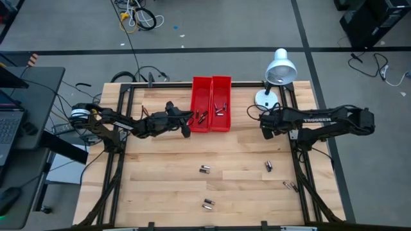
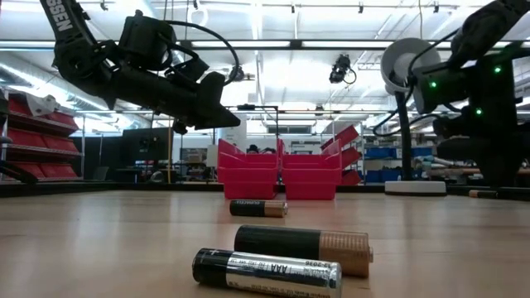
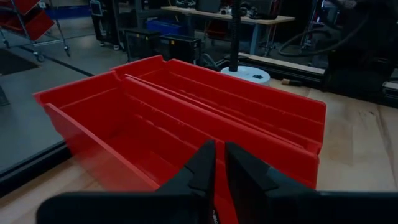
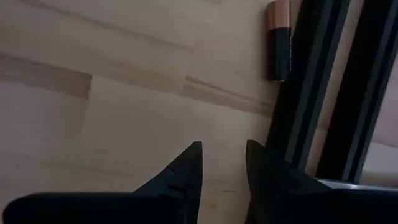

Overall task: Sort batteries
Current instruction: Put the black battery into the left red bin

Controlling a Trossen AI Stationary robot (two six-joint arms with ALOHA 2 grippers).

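Two red bins (image 1: 201,102) (image 1: 221,102) stand side by side at the table's far middle, with small batteries (image 1: 220,109) lying inside. More batteries lie loose on the wood (image 1: 205,170) (image 1: 268,166) (image 1: 207,205). My left gripper (image 1: 187,128) hovers beside the left bin's near left corner. In the left wrist view its fingers (image 3: 219,163) are shut with nothing between them, and the bins (image 3: 186,118) lie just ahead. My right gripper (image 1: 263,125) points steeply down over bare wood at the far right. It is open (image 4: 224,155) and empty, with a copper-ended battery (image 4: 278,40) ahead of it by the dark rail.
A white desk lamp (image 1: 277,74) stands at the far right corner, close to my right arm. Dark frame rails (image 1: 294,160) run along the table's sides. A further battery (image 1: 290,186) lies near the right rail. A laptop (image 1: 9,128) sits off the table's left.
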